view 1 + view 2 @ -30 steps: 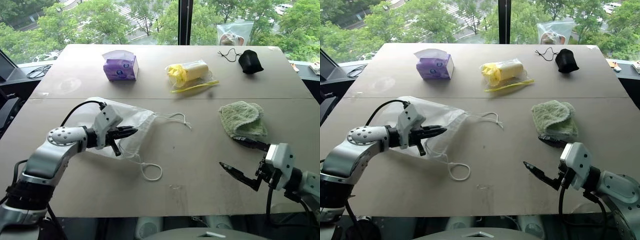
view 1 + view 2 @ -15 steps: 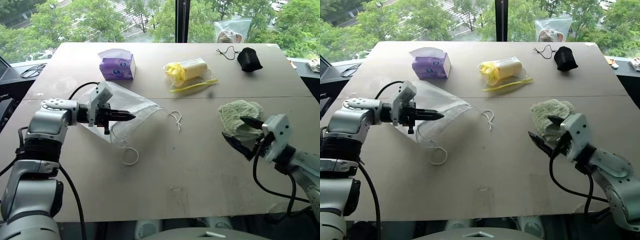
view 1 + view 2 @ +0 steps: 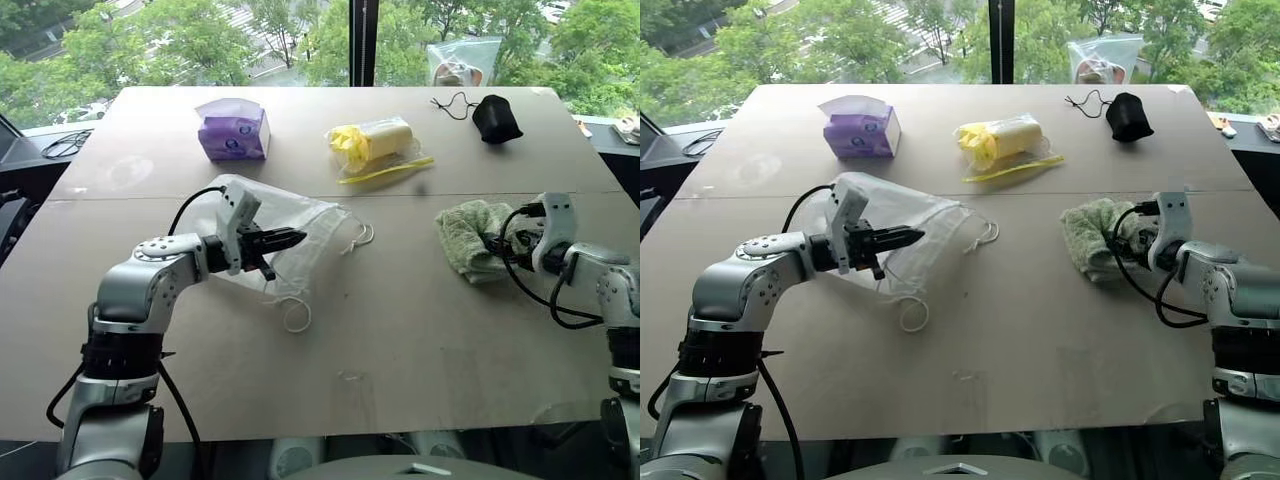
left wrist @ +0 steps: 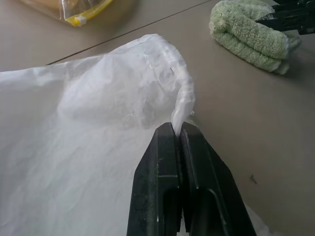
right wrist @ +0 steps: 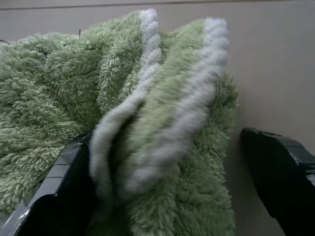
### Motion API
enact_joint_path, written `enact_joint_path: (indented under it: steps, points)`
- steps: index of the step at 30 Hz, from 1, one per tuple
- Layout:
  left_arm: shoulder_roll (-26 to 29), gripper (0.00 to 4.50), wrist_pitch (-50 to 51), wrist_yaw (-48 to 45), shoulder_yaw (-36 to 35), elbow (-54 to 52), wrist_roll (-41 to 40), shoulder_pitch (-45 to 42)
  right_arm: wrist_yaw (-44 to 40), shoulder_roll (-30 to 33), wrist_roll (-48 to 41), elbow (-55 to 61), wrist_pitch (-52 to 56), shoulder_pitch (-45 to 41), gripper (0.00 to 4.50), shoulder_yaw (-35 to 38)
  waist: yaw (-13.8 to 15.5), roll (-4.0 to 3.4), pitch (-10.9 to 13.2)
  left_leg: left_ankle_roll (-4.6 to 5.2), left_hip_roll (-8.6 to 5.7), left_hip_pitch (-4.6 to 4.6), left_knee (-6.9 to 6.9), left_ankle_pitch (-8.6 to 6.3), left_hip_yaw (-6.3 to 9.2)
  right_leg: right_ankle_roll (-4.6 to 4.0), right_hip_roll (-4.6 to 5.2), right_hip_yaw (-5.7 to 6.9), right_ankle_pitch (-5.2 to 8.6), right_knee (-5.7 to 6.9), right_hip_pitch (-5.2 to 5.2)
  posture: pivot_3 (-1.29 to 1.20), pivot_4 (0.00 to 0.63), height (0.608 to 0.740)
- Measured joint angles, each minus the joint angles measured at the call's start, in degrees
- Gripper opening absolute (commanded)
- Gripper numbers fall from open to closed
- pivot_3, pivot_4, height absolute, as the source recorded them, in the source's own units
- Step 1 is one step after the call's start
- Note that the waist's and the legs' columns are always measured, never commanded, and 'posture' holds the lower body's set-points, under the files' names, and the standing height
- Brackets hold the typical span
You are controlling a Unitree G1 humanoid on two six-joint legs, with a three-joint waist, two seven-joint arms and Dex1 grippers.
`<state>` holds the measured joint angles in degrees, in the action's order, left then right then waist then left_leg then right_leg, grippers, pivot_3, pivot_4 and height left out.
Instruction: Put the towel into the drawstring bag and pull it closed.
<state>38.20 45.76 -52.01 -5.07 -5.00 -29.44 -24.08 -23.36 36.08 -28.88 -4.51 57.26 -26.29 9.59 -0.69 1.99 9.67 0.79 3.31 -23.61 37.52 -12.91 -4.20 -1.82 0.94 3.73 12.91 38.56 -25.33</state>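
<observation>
Already the left gripper (image 3: 292,238) is pinched fully shut on the hem of the drawstring bag (image 3: 290,215), catching a fold of the thin white fabric at its mouth, as the left wrist view shows plainly. That hold lifts the rim a little off the table (image 3: 400,330), probably so the mouth stands up and faces right toward the towel (image 3: 468,238) rather than lying flat. One cord loop (image 3: 296,316) trails on the near side of the bag and another (image 3: 358,234) on its right.

At the right of the table, the right gripper (image 5: 162,162) has its jaws spread wide with the folded edge of the pale green towel between them (not closed on it yet; one finger (image 5: 54,191) is pressed into the pile, the other (image 5: 280,177) stands clear of it). Straddling the thick fold this way looks meant to gather both layers in one pinch.

Along the far side lie a purple tissue pack (image 3: 234,132), a yellow wrapped bundle (image 3: 378,143) and a small black pouch (image 3: 497,120), all well apart from the work.
</observation>
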Motion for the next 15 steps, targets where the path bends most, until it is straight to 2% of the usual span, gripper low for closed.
enact_joint_path:
  steps: [3, 6, 8, 9, 11, 13, 15]
  points:
    - [-0.2, 0.0, 0.1, 1.2, -0.4, -1.2, -0.2, 0.5, -5.5, 1.8, 2.8, -3.2, -2.7, -1.1, 3.66, -4.3, -0.2, 0.47, -0.3, 0.0, 0.03, 0.19, -0.02, -0.01, 0.02, 0.0, -0.03, 0.01, 0.01, -0.01, 0.14, 0.0, 0.15, 0.74]
    - [-0.2, 0.0, 0.2, 2.2, -0.7, -1.4, -0.7, 1.2, -10.6, 1.7, 6.6, -4.2, -9.3, -0.5, 2.24, -9.1, -0.2, 0.59, -0.4, 0.0, 0.05, 0.87, -0.15, -0.02, 0.0, -0.02, -0.03, 0.0, 0.04, -0.09, 0.74, 0.0, 0.15, 0.74]
    - [-0.3, 0.0, 0.2, 2.4, -1.0, -1.9, -1.1, 1.4, -12.1, 1.3, 8.1, -4.1, -12.4, 0.0, 1.34, -9.9, -0.2, 0.68, -0.4, -0.01, 0.07, 0.91, -0.15, -0.02, 0.03, -0.01, -0.04, 0.01, 0.03, -0.09, 0.76, 0.0, 0.15, 0.74]
    - [-0.4, 0.0, 0.2, 2.6, -1.1, -2.3, -1.2, 1.7, -12.6, 0.5, 8.7, -3.7, -14.5, 0.6, 0.75, -9.9, -0.2, 0.76, -0.5, -0.01, 0.08, 0.94, -0.15, -0.02, 0.04, -0.01, -0.04, 0.0, 0.03, -0.06, 0.76, 0.0, 0.15, 0.74]
    - [-0.7, 0.0, 0.2, 3.3, -1.0, -2.4, -1.2, 1.9, -12.8, -0.7, 9.4, -3.1, -16.9, 1.5, 0.06, -9.7, -0.3, 0.8, -0.5, -0.01, 0.22, 0.99, -0.13, -0.02, 0.04, 0.01, -0.06, -0.06, 0.01, -0.04, 0.79, 0.0, 0.15, 0.74]
    - [-1.7, 0.0, 0.2, 3.9, -1.0, -2.4, -1.2, 1.9, -14.8, -3.0, 6.2, -0.7, -17.7, 4.4, 0.01, -6.6, -0.2, 0.8, -0.5, -0.01, 0.24, 1.0, -0.13, -0.02, 0.05, 0.0, -0.08, -0.06, 0.01, 0.0, 0.78, 0.0, 0.15, 0.74]
    - [-2.8, 0.0, 0.2, 4.8, -0.1, -2.4, -1.2, 1.8, -17.3, -8.7, -2.9, 4.5, -14.6, 7.7, 0.01, -2.9, -0.2, 0.61, -0.4, -0.02, 0.34, 0.91, -0.14, -0.01, 0.03, 0.0, -0.19, -0.12, 0.01, 0.03, 0.69, 0.0, 0.15, 0.74]
